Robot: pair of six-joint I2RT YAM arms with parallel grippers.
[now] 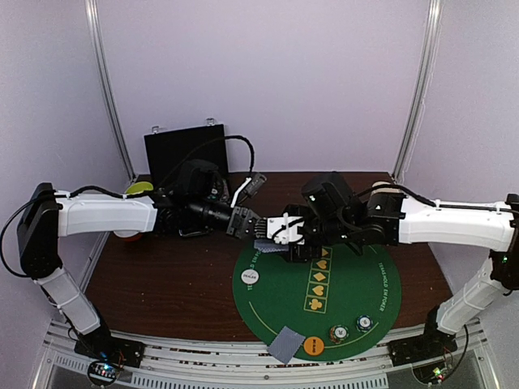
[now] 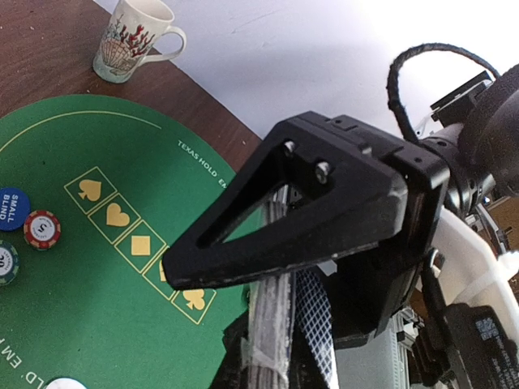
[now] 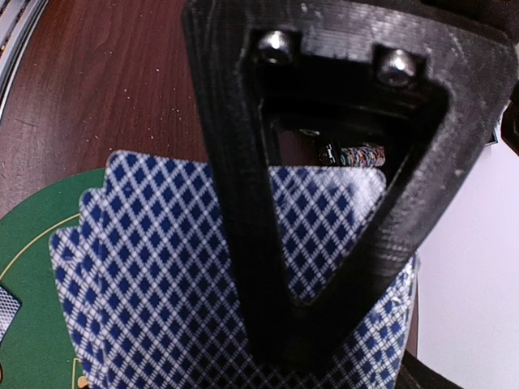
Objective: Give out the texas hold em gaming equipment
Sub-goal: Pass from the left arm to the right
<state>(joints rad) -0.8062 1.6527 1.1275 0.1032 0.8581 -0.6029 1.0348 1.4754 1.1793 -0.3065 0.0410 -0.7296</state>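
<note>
Two arms meet over the far edge of your green mat (image 1: 357, 284). Left gripper (image 1: 243, 221) is closed on the deck (image 2: 272, 324); its wrist cam shows the stack edge-on right under the finger, with a blue-lattice back beside it. Right gripper (image 1: 285, 231) sits at the same deck from the other side. Its wrist cam shows only one finger across fanned blue-diamond backs (image 3: 146, 267), so you can't tell whether it's clamped or loose.

Rest of the gear on the mat:
- loose cards (image 1: 285, 344) face down at the near edge, overhanging it
- orange disc (image 1: 313, 346) just right of them
- chips (image 1: 338, 332) further right, near the rim; left wrist cam shows a blue one marked small blind (image 2: 10, 209) next to a red one (image 2: 40, 229)
- white disc (image 1: 249, 275) on the left side of the mat, near the held deck

Off the mat: mug (image 2: 130, 36) upright on the wood, handle to the right in the left wrist cam. Black case (image 1: 185, 150) stands open against the back wall behind the left arm.
</note>
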